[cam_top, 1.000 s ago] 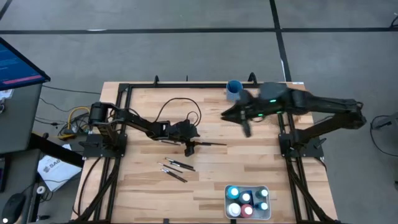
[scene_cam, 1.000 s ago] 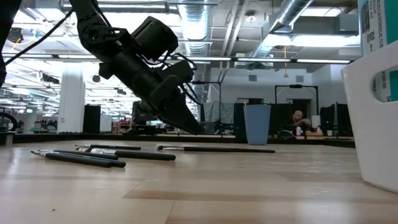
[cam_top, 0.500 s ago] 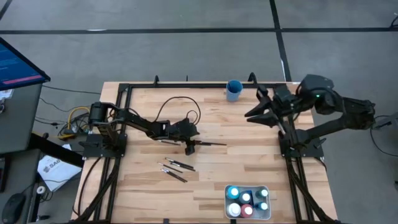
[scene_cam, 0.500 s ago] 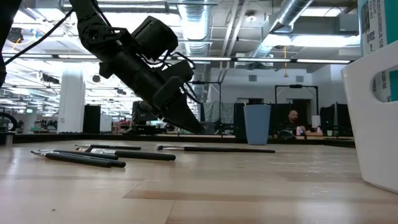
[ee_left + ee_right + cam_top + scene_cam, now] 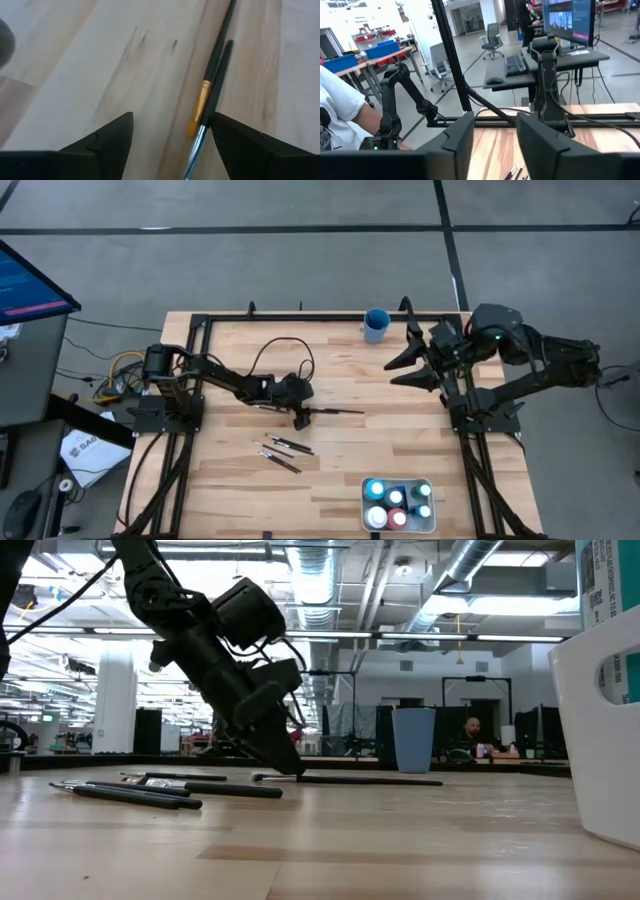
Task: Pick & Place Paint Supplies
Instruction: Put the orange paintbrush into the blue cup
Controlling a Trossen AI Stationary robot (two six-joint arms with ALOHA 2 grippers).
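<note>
The left gripper (image 5: 301, 417) is reaching down to the wood at mid-table, its 2 fingers (image 5: 105, 142) spread wide around nothing. Two dark-handled brushes are lying side by side just inside 1 fingertip, one with a yellow ferrule and the other with a silver ferrule; whether that finger is touching them is hard to tell from the wrist view. One of them (image 5: 335, 411) is stretching away from the gripper toward the right arm's side. In the low view the gripper (image 5: 283, 766) is coming down at a slant onto the near end of that brush (image 5: 350, 780).

A little nearer the front edge than the gripper, a loose cluster of about 4 more brushes (image 5: 281, 452) is lying flat on the table (image 5: 330, 470), apart from the fingers. Farther off, by the front edge on the right arm's side, a white tray (image 5: 428, 485) is holding 6 or so paint bottles (image 5: 397, 506) standing upright, their caps facing up.

Past the gripper toward the back edge, a blue cup (image 5: 376, 325) is standing upright. Near it the right gripper (image 5: 404, 363) is hanging in the air over the table's right edge, fingers (image 5: 457, 142) parted and empty. A person's sleeve (image 5: 340, 112) is showing beyond the table in the right wrist view.
</note>
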